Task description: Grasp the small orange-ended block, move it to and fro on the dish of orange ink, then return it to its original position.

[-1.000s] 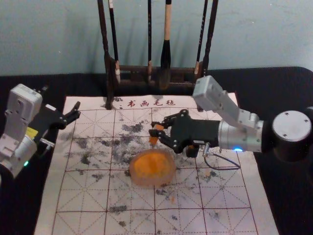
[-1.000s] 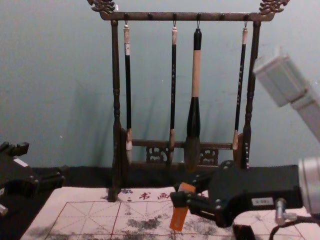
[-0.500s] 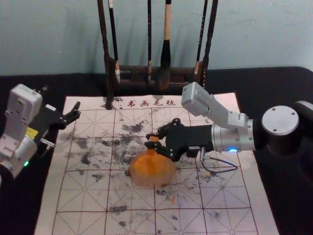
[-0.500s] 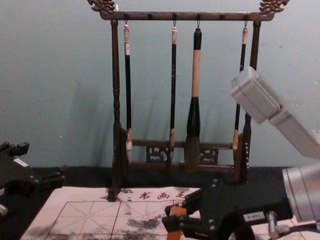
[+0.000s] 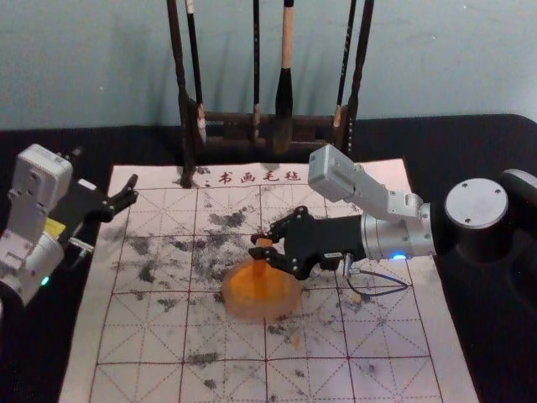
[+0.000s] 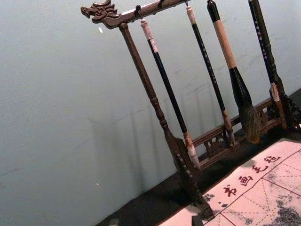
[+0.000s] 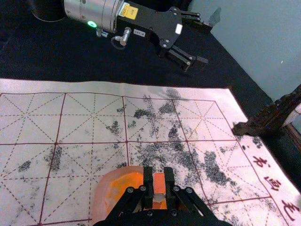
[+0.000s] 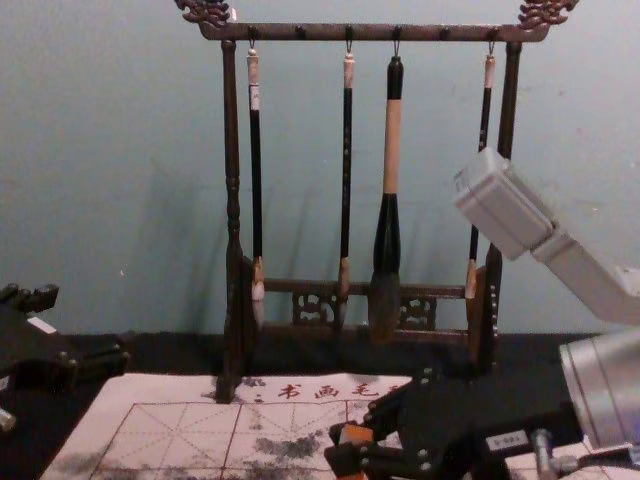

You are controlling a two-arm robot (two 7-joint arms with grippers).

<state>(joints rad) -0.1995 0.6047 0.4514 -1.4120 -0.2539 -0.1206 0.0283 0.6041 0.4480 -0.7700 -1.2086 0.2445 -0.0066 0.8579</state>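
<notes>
Presently the right gripper (image 5: 259,245) is at the dish, reaching in from the robot's right across the gridded mat (image 5: 143,336); its fingers are closed on the small block (image 7: 159,184), one to each side. Block held roughly upright, its lower end over the far part of the round dish (image 5: 294,295), against the orange ink (image 5: 250,287) as seen from the head; contact with the ink surface cannot be told from these views. In the right wrist view the pinched end reads orange-red above a paler band, with the ink behind it. Dish sits on the mat, translucent at the wall, the ink spread over its middle. Left gripper (image 8: 88,322) is parked at the robot's left, near the mat's far left corner, fingers spread well apart and nothing between them. Mat carries red grid lines, scattered dark smudges and a row of red characters along its far edge. Beyond, a dark carved rack (image 8: 370,32) stands upright with four brushes hanging from its top bar, the thickest brush (image 8: 391,150) having a pale wooden section above a black lower part. Dark cloth (image 5: 495,143) lies under the mat.
</notes>
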